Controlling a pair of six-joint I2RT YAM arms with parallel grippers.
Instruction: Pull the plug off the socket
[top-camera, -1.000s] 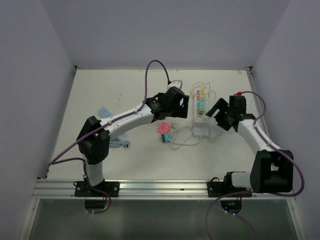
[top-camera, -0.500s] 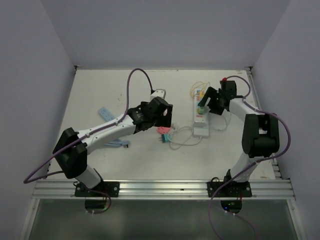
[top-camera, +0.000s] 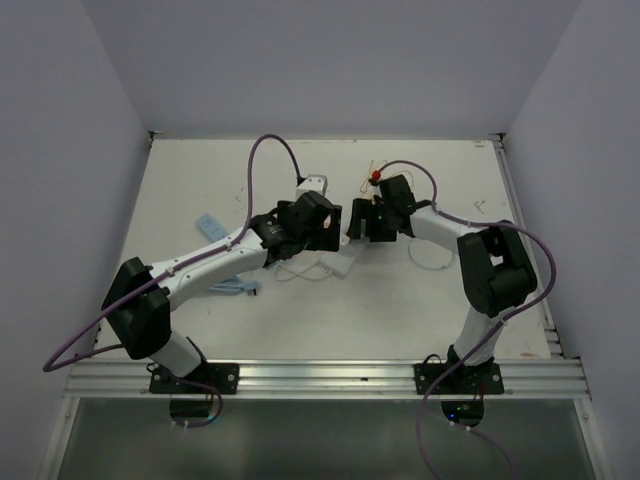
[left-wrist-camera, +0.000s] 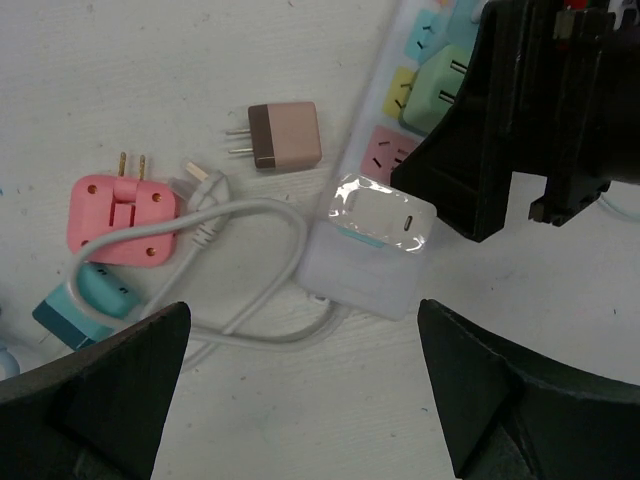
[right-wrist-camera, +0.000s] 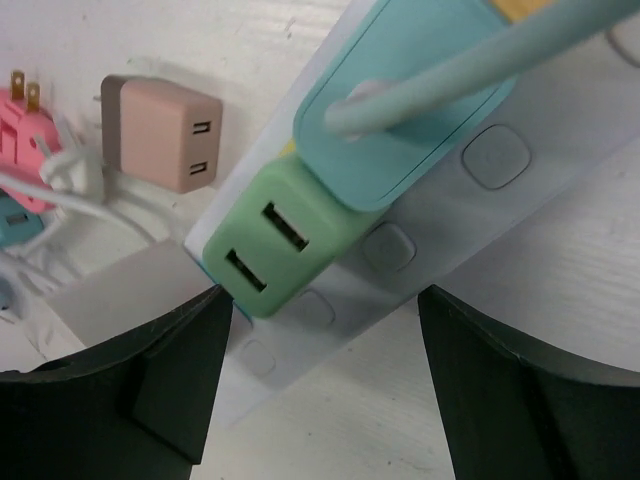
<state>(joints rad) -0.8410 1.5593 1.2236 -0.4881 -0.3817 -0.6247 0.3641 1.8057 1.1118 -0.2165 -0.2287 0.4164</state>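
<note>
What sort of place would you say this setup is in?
Most likely a robotics lab test cell. A white tabletop is enclosed by blank wall panels. An aluminium mounting rail runs along its near edge. A power strip and a loose pink plug are laid out as props.

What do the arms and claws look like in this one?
The left arm and right arm both have white links and bulky black joints. A purple cable loops off each. The left claw and right claw have broad matt black fingers.
</note>
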